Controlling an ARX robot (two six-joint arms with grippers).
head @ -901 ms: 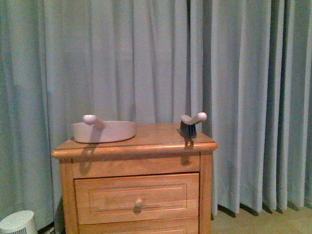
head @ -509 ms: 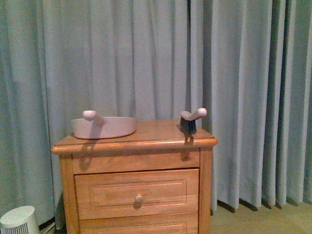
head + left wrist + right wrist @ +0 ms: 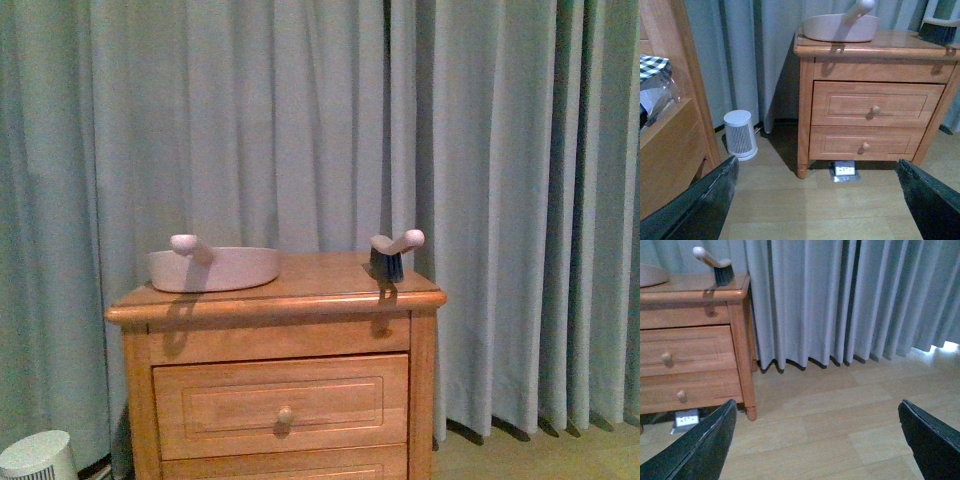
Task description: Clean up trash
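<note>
Our left claw hangs low over the wooden floor, its dark fingers spread wide, touching nothing and holding nothing. Our right claw is spread just as wide and also grips nothing. Ahead of us the table carries a pale dustpan toward its left end and a dark-bristled brush at its right end, well apart. We cannot tell where the trash lies, since none of our views shows it.

No writing is legible; marks on the white box under the nightstand are blurred.
</note>
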